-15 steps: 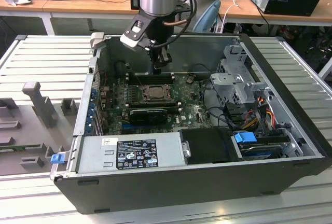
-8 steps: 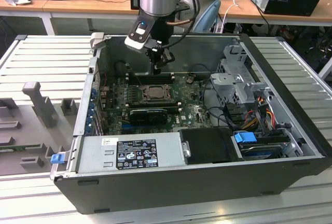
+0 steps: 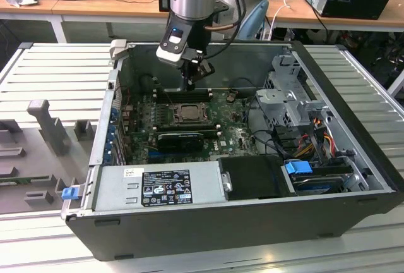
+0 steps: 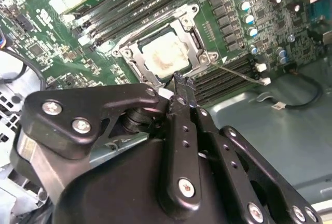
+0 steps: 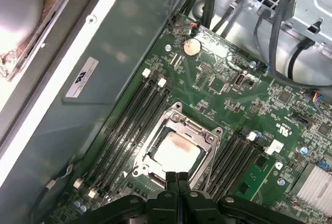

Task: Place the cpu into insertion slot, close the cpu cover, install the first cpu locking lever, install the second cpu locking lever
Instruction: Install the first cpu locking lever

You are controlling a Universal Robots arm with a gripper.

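Observation:
The cpu (image 5: 176, 151), a dull silver square with a faint stain, lies in the insertion slot (image 3: 187, 112) on the green board. The cpu cover (image 5: 207, 140), a grey metal frame, lies flat around it, and the chip shows through its window. In the second wrist view the cpu (image 4: 163, 55) sits inside the cover (image 4: 136, 54), and a thin lever rod (image 4: 236, 72) runs out from the socket's corner across the memory slots. My gripper (image 5: 177, 176) hangs just above the socket's edge, shut with nothing between its fingers. It also appears in the exterior view (image 3: 189, 84) and the second wrist view (image 4: 181, 80).
Long black memory slots (image 5: 132, 117) flank the socket on both sides. A black finned block (image 3: 181, 140) lies in front of it, then the grey power supply (image 3: 158, 188). A drive cage (image 3: 287, 96) and cables (image 3: 315, 140) stand on the exterior view's right. The case wall (image 5: 104, 94) rises close by.

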